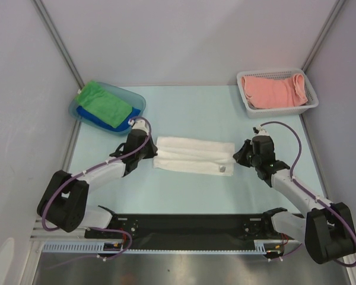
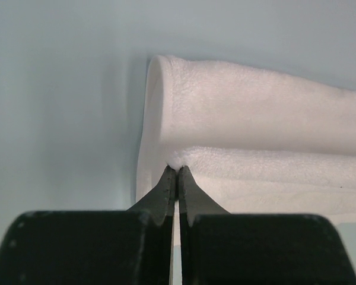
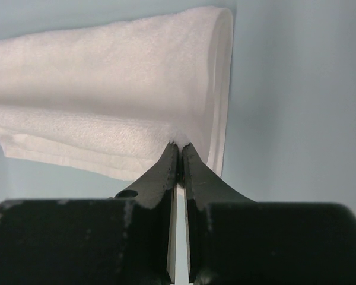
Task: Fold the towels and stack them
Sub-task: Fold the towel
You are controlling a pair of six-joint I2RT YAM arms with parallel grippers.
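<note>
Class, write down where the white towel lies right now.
In the top view the white towel lies folded at the middle of the table, its left end pinched by the left gripper and its right end by the right gripper.

Nothing I can read from here. The small tag [image 1: 223, 169] on the white towel [image 1: 193, 154], lying just beside the right gripper [image 1: 236, 155], is too tiny to make out any print.

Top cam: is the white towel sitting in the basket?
No, the white towel lies on the table, apart from the basket, which holds only salmon pink towels.
</note>
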